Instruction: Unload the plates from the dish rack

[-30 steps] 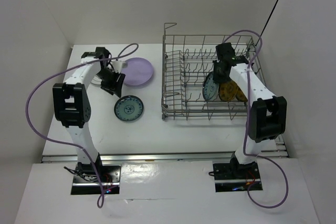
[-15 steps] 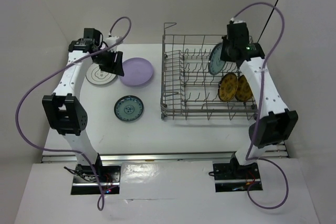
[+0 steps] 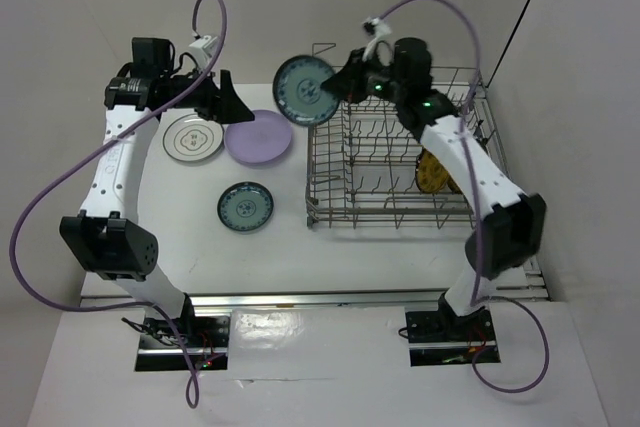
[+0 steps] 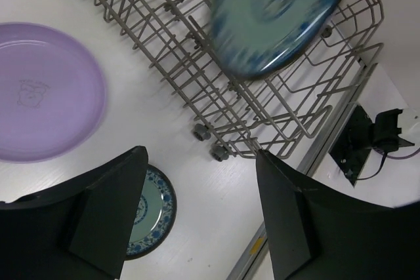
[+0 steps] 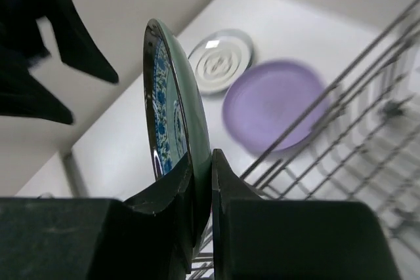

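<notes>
The table (image 3: 280,257) carries everything, and the dish rack (image 3: 330,209) fills its right half. It is almost unloaded; I can make out only two mustard plates (image 3: 434,171) standing on edge among the tines, partly behind my right arm. Left of the rack a lavender plate (image 3: 258,137) lies flat with a white plate (image 3: 192,137) touching its left side, and a second teal plate (image 3: 246,206) lies apart, nearer my bases. My right gripper (image 3: 338,87) is clamped on the rim of the teal plate (image 3: 303,89). It holds the plate in the air above the rack's far-left corner, upright, edge-on to my right wrist camera and face tilted up toward the overhead one. That plate sits between my two grippers. My left gripper (image 3: 228,102) hangs above the lavender plate with its fingers spread wide and nothing in them, their opening turned toward the disc. I judge the move ahead to be either a handover leftward or a lay-down near the flat plates. Either way the disc must tip from upright to flat, with the rack's tall corner wire and my own left fingers the things to avoid.
</notes>
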Motion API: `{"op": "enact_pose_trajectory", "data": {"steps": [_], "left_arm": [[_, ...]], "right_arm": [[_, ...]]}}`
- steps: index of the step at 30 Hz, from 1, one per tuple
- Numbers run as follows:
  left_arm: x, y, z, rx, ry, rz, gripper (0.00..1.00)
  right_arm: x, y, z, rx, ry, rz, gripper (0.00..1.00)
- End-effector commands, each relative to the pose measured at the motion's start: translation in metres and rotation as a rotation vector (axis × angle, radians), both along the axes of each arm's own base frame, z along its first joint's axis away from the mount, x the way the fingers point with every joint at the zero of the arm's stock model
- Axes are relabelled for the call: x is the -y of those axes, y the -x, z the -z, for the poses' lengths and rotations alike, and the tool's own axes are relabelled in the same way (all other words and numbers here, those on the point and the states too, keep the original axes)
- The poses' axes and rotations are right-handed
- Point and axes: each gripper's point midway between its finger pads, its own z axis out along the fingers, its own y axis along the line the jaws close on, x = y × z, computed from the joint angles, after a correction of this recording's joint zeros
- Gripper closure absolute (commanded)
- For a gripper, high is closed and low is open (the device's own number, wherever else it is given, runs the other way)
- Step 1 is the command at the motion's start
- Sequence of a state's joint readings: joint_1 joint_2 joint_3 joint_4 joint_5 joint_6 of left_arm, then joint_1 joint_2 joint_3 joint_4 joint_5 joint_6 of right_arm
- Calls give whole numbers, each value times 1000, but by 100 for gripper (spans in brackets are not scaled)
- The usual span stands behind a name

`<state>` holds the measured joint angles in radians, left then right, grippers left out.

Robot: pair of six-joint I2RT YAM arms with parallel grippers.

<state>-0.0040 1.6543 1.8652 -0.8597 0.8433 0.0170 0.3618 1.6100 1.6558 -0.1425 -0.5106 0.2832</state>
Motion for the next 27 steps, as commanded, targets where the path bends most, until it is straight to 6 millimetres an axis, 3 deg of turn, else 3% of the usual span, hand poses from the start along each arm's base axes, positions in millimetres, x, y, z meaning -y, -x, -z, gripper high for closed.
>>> {"op": "enact_pose_trajectory", "data": {"steps": [1, 4, 5, 9, 11, 12, 13, 19, 21, 27], "left_arm": [[16, 7, -11, 14, 42, 40, 19], [17, 6, -4, 4, 32, 36, 19], [16, 5, -3, 4, 21, 23, 19], [3, -4, 29, -59, -66, -80, 19], [-7, -12, 35, -46, -111, -146, 19], [-11, -13, 35, -36, -124, -164, 19], [-13, -14, 37, -35, -135, -177, 19], [-15, -14, 35, -26, -148, -179, 19], [-16, -16, 26, 4, -157, -181, 19], [-26, -21, 27, 39, -218, -198, 19]], "right_arm": [[-62, 20, 1, -1, -67, -245, 100], [-89, 30, 10, -15, -65, -332, 100], [-95, 35, 2, 1, -78, -348, 100], [-103, 46, 0, 8, -82, -380, 100], [-102, 47, 7, -7, -76, -370, 100], [-101, 49, 3, 2, -79, -371, 100], [-101, 49, 14, -21, -71, -370, 100], [-100, 55, 23, -56, -48, -358, 100], [-95, 56, 18, -47, -39, -336, 100], [-93, 58, 16, -27, -20, -339, 100]]}}
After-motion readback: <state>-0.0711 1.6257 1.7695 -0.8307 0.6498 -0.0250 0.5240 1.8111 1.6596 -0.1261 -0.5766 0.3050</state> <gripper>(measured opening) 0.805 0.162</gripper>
